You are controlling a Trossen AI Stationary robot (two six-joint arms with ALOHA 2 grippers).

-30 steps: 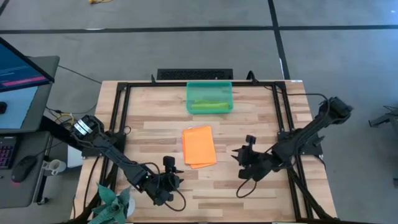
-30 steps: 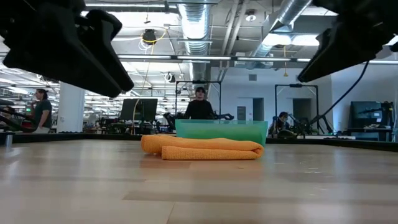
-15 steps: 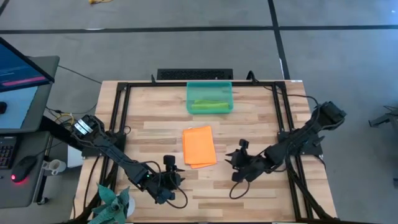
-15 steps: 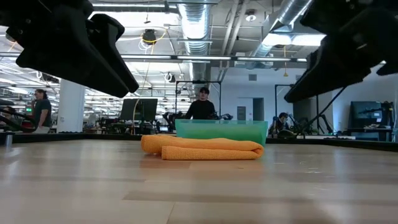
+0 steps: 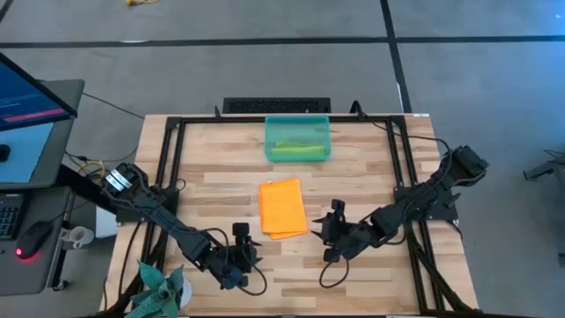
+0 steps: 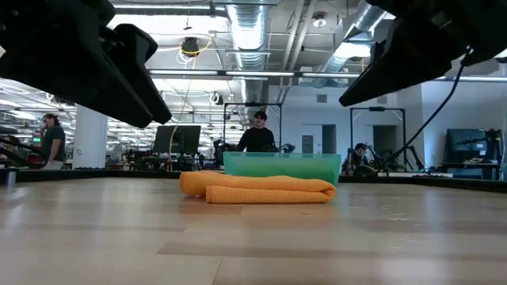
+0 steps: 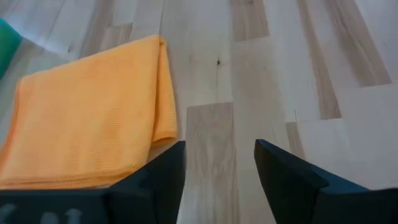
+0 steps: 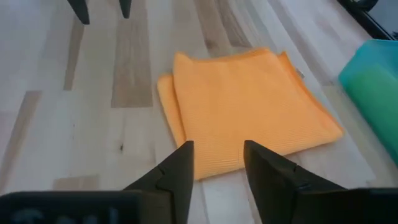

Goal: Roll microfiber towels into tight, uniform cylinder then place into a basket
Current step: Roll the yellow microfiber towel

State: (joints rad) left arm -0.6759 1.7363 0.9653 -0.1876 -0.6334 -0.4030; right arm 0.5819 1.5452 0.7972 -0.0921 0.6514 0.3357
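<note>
place: robotics lab, open industrial hall
ceiling: bare ducts [image 6: 245,32], strip lights
floor: grey concrete [image 5: 265,75], taped lines
bench: wood table [image 5: 371,168] in black frame
desk: monitor [image 5: 26,97], mouse at side
background: people [image 6: 255,134] at workstations, more rigs

orange towel [image 5: 282,208], lime towel [image 5: 297,150], teal basket [image 5: 297,123]
</note>
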